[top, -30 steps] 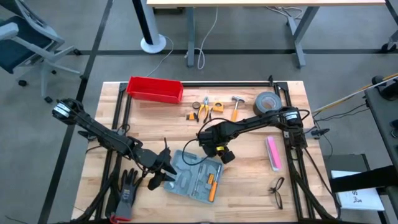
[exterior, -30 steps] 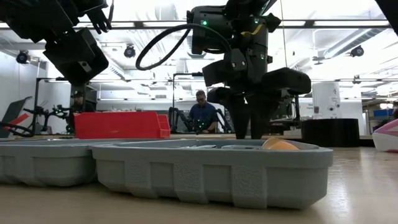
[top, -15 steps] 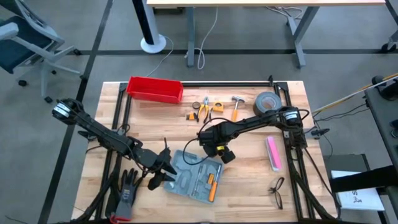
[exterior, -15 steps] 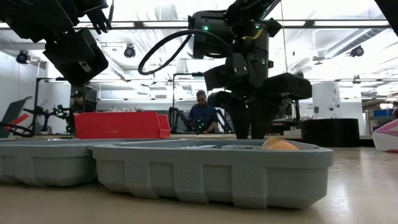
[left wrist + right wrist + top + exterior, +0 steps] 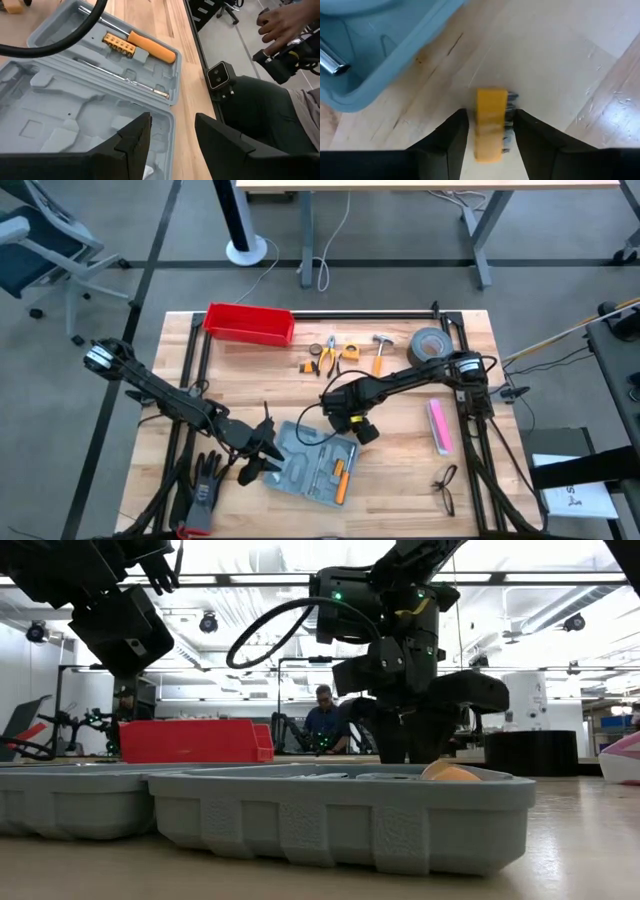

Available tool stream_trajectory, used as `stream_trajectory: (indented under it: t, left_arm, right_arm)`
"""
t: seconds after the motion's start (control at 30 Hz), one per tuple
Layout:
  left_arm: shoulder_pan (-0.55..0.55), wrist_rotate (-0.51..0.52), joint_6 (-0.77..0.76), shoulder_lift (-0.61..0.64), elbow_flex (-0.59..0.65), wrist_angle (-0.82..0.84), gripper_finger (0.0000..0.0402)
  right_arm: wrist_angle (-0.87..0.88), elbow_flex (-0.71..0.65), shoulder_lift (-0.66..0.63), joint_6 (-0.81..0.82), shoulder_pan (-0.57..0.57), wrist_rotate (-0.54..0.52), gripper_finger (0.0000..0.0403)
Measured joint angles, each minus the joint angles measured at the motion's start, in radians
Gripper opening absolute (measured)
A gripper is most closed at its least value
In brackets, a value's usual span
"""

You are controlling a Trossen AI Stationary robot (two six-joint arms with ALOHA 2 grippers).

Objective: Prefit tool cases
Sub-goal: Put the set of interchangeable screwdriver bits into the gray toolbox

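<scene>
Place: we see a robotics lab or workshop.
Evidence: our wooden workbench (image 5: 400, 445), grey concrete floor, office chair (image 5: 35, 240) far left, more robot rigs and a seated person (image 5: 323, 720) behind.

tool case (image 5: 312, 463) | grey-blue plastic, hinged | lies open flat | near table's front edge | orange-handled screwdriver (image 5: 151, 47) in moulded slot

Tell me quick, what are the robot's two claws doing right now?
Left gripper: open over the edge of the open tool case, holding nothing.
Right gripper: fingers either side of a small yellow bit holder; whether it grips it cannot be told.
</scene>
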State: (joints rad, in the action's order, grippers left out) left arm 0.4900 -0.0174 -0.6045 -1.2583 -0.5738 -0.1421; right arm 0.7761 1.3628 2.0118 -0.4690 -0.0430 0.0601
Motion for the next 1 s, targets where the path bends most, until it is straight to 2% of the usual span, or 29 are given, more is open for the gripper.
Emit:
stream_trajectory:
  t: [0.23,0.47,0.8,1.0]
  left_arm:
    - [0.000,-0.001,-0.008,0.000,0.000,0.000,0.0162]
    - [0.000,-0.002,-0.011,0.000,0.000,0.000,0.0162]
    - [0.000,-0.010,-0.013,0.000,0.000,-0.001,0.0162]
    - [0.000,-0.016,-0.015,0.000,0.000,-0.001,0.0162]
  right_arm:
    - [-0.088,-0.060,-0.007,-0.003,0.018,0.008,0.0124]
    - [-0.081,-0.053,-0.004,0.006,0.015,0.000,0.0073]
    - [0.033,0.061,0.003,0.028,-0.015,-0.038,0.0073]
    - [0.149,0.170,-0.001,0.066,-0.080,-0.064,0.0073]
